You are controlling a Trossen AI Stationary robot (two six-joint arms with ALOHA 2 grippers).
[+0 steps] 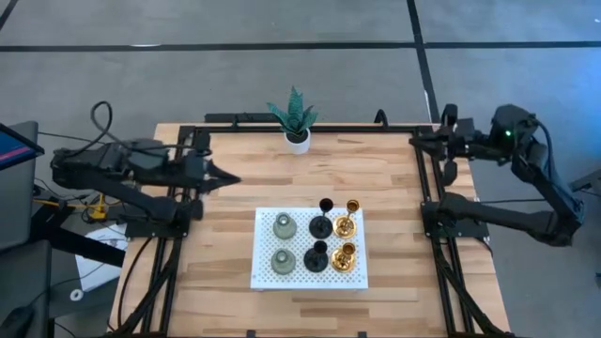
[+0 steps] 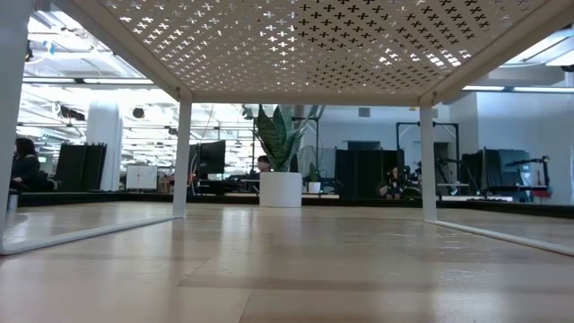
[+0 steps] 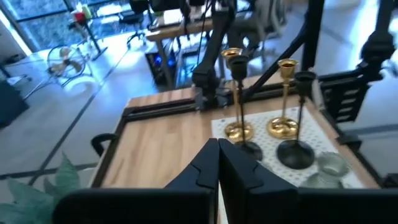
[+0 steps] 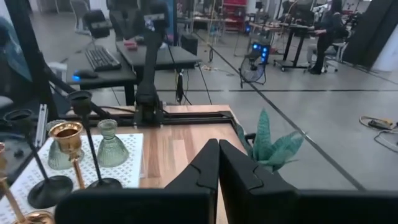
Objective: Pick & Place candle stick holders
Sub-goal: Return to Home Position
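Room: big open workshop, grey concrete floor, desks and monitors out back. People show in the background of the low view, too small to make out much.

Table: light wooden table (image 1: 394, 188) in a black frame, one arm on each side.

Shelf: white perforated metal shelf (image 1: 263, 277) on thin legs, near the table's front middle. The low view looks under it, so it only gets the holed underside (image 2: 296, 36) and the legs. Everything standing on top is hidden from there.

Left arm: stretched low over the table's left side. The left gripper (image 1: 230, 178) points toward the middle, well apart from the shelf, jaws pressed together on nothing.

Right arm: folded back. The right gripper (image 1: 418, 141) is by the back right corner, jaws together too, holding nothing.

Plant: one spiky green plant (image 1: 296, 113) in a white pot (image 1: 298, 141), back middle of the table.

Holders, count: six, all on the shelf, in three pairs.

Gold: two shiny gold stemmed holders (image 1: 346, 221), right column. In the right wrist view one is cut off at the corner.

Black: two black stemmed holders (image 1: 325, 218), middle column. From the left wrist they partly hide the gold ones.

Grey-green: two grey-green glass bell-shaped holders (image 1: 285, 225), left column, blurry from the left wrist.

Orientation: all six stand upright, long axis vertical, cups up.
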